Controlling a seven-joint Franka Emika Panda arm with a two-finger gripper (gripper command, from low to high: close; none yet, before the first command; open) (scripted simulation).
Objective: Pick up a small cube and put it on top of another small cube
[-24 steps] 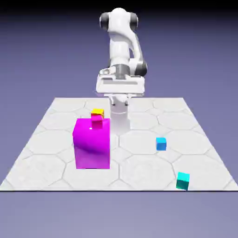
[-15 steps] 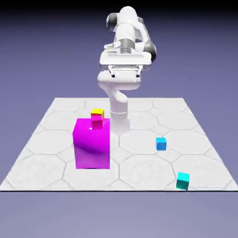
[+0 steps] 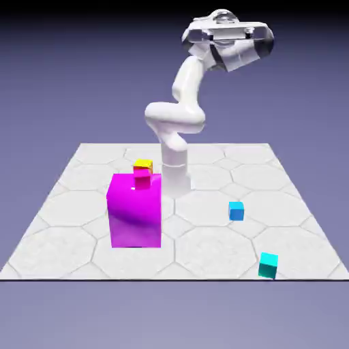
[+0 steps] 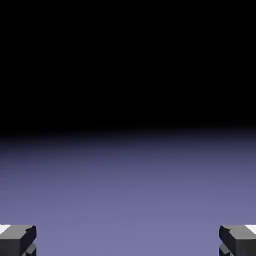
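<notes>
The small teal cube (image 3: 268, 264) lies on the tiled table near its front edge, at the exterior view's right. The small sky-blue cube (image 3: 236, 210) rests further back and a little to the left of it, apart from it. My gripper (image 3: 230, 33) is lifted high above the table, far from both cubes. In the hand view the gripper (image 4: 128, 242) is open: its two grey fingertips (image 4: 18, 239) stand at the bottom corners with only the blue-violet backdrop and darkness between them. No cube appears in the hand view.
A large magenta block (image 3: 135, 211) stands at the exterior view's left with a small pinkish-red cube (image 3: 142, 178) at its top back edge and a small yellow cube (image 3: 143, 164) just behind. The arm's white base (image 3: 176, 170) rises beside the block.
The hand has risen from low over the table's back to high up, swinging toward the exterior view's right and tilting upward. The cubes have not moved.
</notes>
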